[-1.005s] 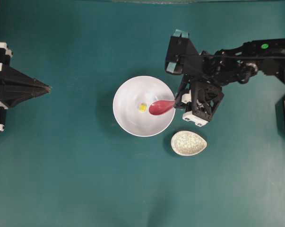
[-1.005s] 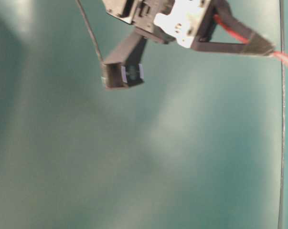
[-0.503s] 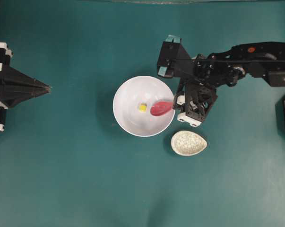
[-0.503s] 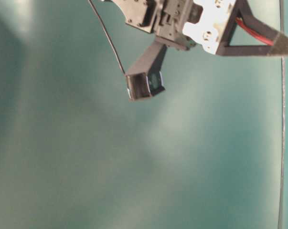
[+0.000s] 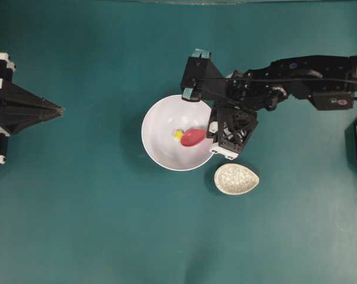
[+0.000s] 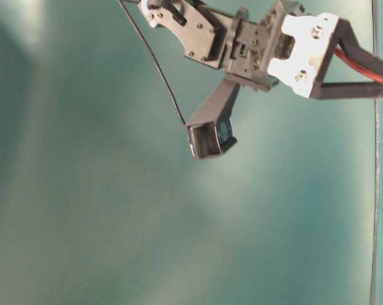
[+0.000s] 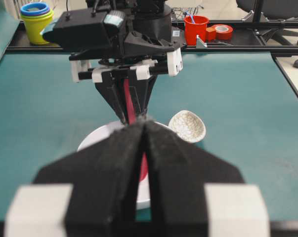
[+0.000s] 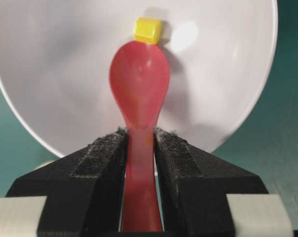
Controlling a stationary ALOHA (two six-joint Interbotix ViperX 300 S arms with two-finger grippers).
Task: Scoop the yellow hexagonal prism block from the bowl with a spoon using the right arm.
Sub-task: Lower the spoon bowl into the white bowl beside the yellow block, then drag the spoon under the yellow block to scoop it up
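Observation:
The white bowl (image 5: pixel 163 148) sits mid-table. Inside it lies the tiny yellow block (image 5: pixel 178 134), just left of the pink-red spoon (image 5: pixel 193 137). In the right wrist view the scoop's tip (image 8: pixel 139 79) meets the block (image 8: pixel 148 30) on the bowl's floor (image 8: pixel 55 74). My right gripper (image 5: pixel 212 131) hangs over the bowl's right rim, shut on the spoon's handle (image 8: pixel 140 136). My left gripper (image 5: pixel 60 110) rests far to the left, shut and empty (image 7: pixel 145 123), pointing at the bowl (image 7: pixel 97 138).
A speckled off-white spoon rest (image 5: pixel 236 178) lies just below and right of the bowl, under my right wrist. Stacked cups (image 7: pixel 36 19) and a red cup (image 7: pixel 196 28) stand beyond the table's far edge. The teal table surface stretches all around.
My right gripper has moved left and carried the spoon deeper into the bowl, so the scoop's tip now reaches the yellow block. The left arm has not moved.

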